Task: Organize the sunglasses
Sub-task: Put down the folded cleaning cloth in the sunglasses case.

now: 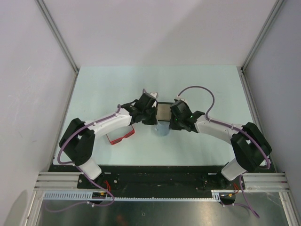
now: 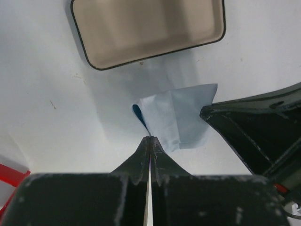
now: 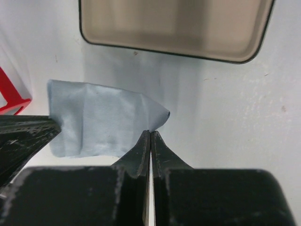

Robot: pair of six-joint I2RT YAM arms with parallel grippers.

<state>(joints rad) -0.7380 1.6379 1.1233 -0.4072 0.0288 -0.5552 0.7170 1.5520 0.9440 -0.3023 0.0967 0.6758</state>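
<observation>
L end effector (image 2: pixel 149 139) & R end effector (image 3: pixel 150 133) each pinch shut on the cloth (image 2: pixel 176 120) betw. them; sunglasses (image 1: pixel 121 137) lie on table (image 1: pixel 108 84) at cloth's 8 o'clock, beside L arm.

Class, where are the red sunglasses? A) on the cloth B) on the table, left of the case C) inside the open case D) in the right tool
B: the sunglasses lie on the table, left of the case.

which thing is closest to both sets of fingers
The pale blue cloth: it lies at the tips of the left fingers and right fingers; the open case sits beyond it, the red sunglasses off to the left.
</observation>
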